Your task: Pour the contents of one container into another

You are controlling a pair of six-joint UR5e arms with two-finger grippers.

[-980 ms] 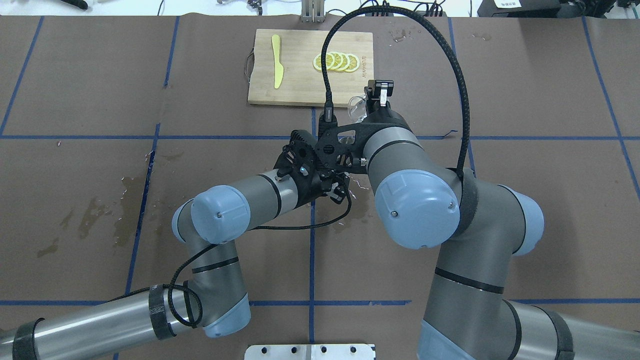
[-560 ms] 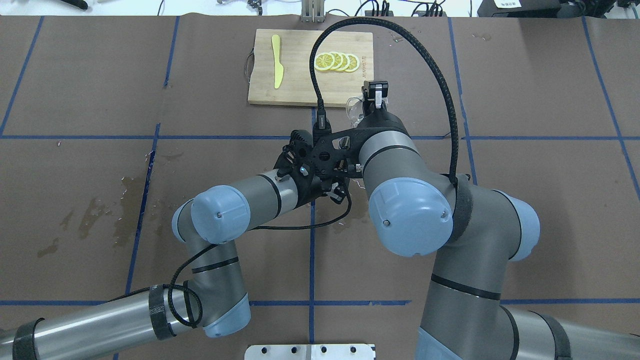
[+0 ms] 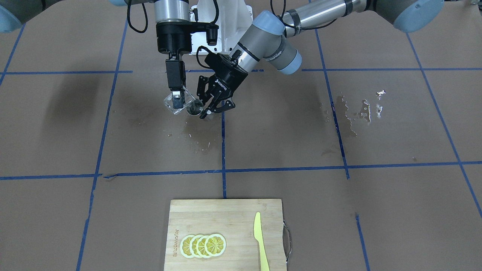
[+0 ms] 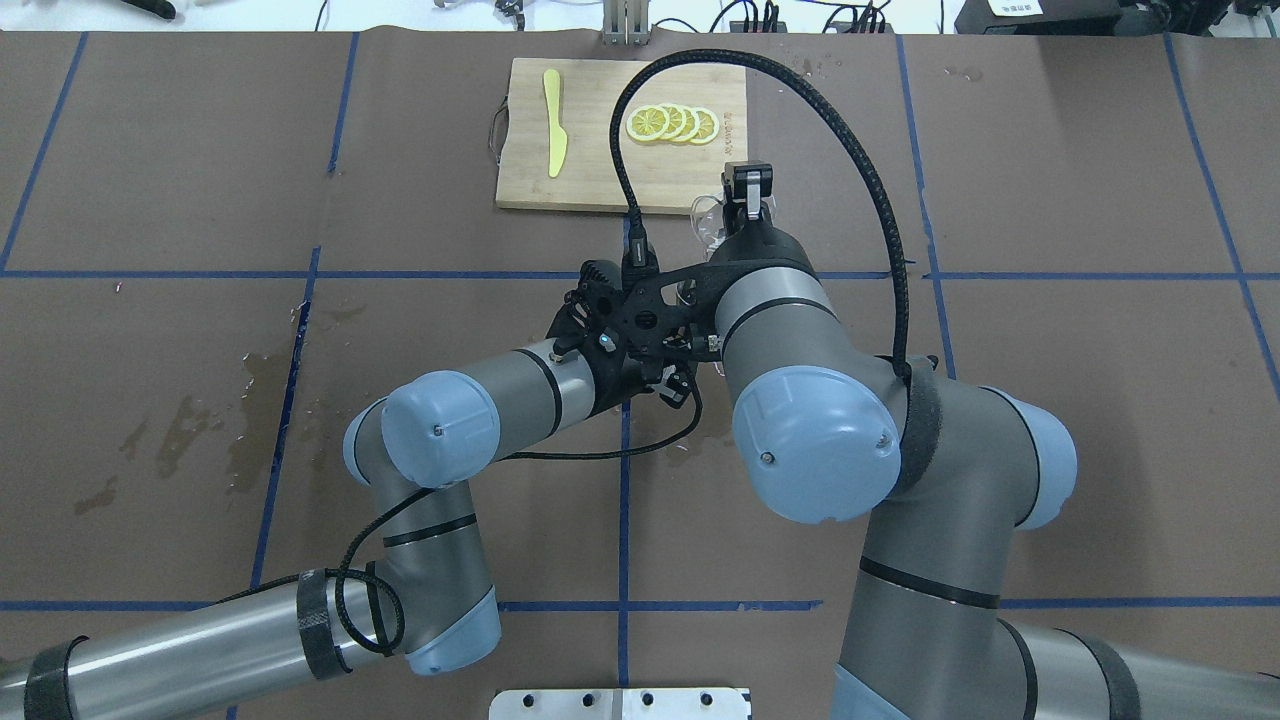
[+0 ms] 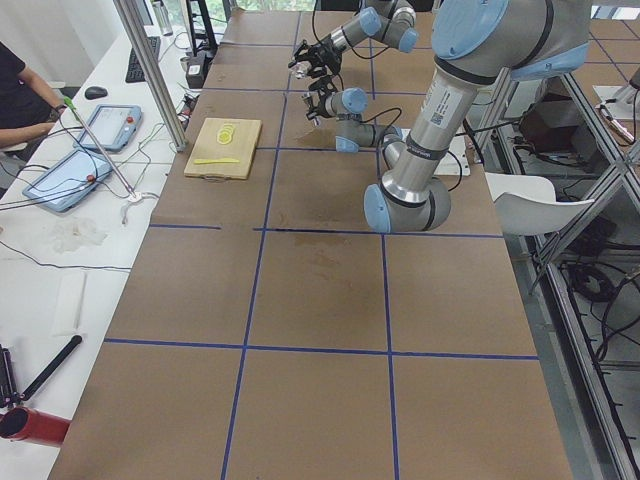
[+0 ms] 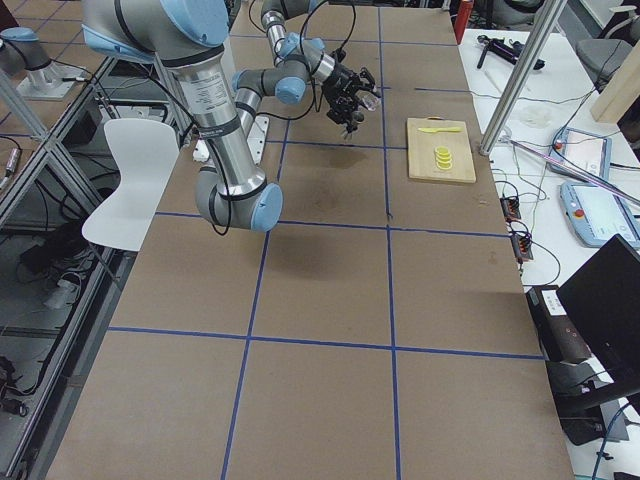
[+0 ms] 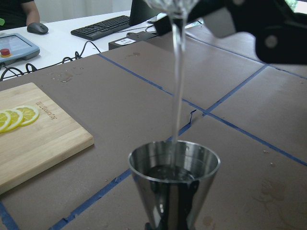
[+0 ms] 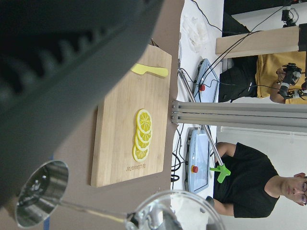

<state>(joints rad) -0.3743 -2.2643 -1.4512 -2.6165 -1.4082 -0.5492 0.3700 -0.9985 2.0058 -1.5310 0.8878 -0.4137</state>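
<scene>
The left tool (image 3: 206, 109) is clamped on the small shiny steel hourglass jigger (image 7: 173, 175), upright just ahead of its wrist camera. Up beside it, the right tool (image 3: 177, 98) pinches the small clear glass cup (image 3: 172, 107), tilted, a thin clear stream (image 7: 177, 86) falling from it into the jigger. Beyond both tools, a bamboo cutting board (image 7: 43, 139) carries lemon slices (image 7: 14, 117)

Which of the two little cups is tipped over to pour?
The clear glass cup in the right claw: it leans, streaming water. The steel jigger stands upright in the left claw.
</scene>
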